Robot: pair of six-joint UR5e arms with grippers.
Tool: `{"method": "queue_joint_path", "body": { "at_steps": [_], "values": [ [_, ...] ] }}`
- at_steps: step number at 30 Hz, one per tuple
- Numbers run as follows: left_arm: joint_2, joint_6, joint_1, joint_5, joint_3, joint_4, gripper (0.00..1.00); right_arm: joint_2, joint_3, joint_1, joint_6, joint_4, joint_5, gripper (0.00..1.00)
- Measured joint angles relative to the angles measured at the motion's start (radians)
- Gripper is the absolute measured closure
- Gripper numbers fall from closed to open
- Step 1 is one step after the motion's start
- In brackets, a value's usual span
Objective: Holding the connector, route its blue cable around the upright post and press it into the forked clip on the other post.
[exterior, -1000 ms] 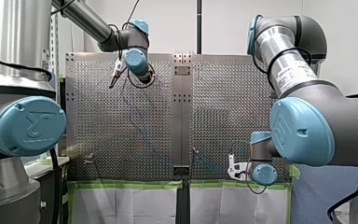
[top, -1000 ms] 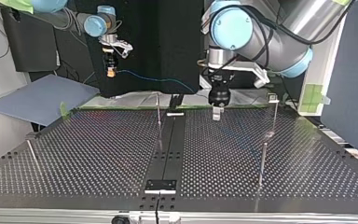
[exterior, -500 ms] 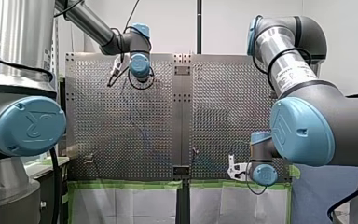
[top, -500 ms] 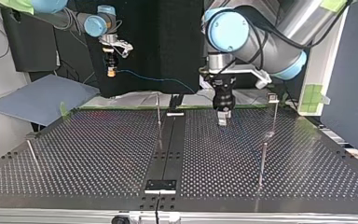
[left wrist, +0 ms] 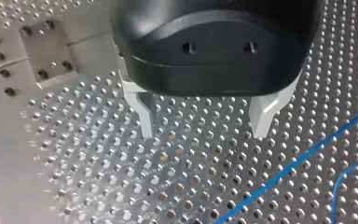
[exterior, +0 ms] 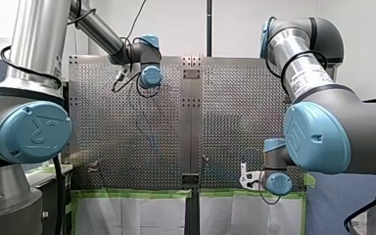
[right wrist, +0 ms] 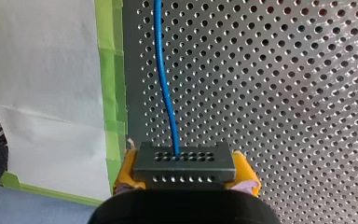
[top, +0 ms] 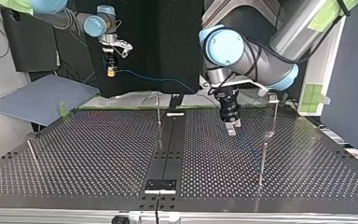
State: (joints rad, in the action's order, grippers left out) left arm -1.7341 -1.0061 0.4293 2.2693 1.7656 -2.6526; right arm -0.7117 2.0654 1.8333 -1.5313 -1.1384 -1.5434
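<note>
My right gripper (right wrist: 185, 169) is shut on the dark grey connector (right wrist: 185, 162), held between its yellow pads (right wrist: 127, 171). The blue cable (right wrist: 163, 74) runs from the connector out over the perforated table. In the top view my right gripper (top: 111, 71) hangs past the table's far edge, and the blue cable (top: 158, 79) sags toward the middle. My left gripper (left wrist: 203, 128) stands open just above the plate with nothing between its metal fingers (left wrist: 142, 116); the blue cable (left wrist: 298, 163) lies beside it. An upright post (top: 158, 116) stands near the centre strip. A post with a forked clip (top: 273, 98) stands beside my left gripper (top: 232, 129).
Another thin post (top: 262, 161) stands nearer the camera at the top view's right, and a tilted one (top: 32, 154) at its left. A grey sheet (top: 42, 98) lies beyond the table's far left corner. Green tape (right wrist: 114, 79) lines the table edge.
My left arm has swung toward the top view's right and nearer its camera, lowering its open gripper closer to the plate. My right arm and the connector have not moved.
</note>
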Motion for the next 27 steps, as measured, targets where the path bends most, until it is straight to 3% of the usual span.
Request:
{"method": "queue_joint_path", "body": {
  "at_steps": [10, 21, 27],
  "values": [
    [-0.026, 0.061, -0.014, 0.025, -0.014, 0.087, 0.01, 0.001, 0.000, 0.000, 0.000, -0.001, 0.000, 1.00],
    [-0.026, 0.058, -0.011, 0.059, -0.017, 0.180, 0.01, 0.003, -0.001, -0.001, 0.000, -0.001, 0.000, 1.00],
    [-0.027, 0.045, -0.007, 0.067, -0.016, 0.194, 0.01, 0.004, 0.000, -0.002, 0.000, -0.001, 0.000, 1.00]
  ]
}}
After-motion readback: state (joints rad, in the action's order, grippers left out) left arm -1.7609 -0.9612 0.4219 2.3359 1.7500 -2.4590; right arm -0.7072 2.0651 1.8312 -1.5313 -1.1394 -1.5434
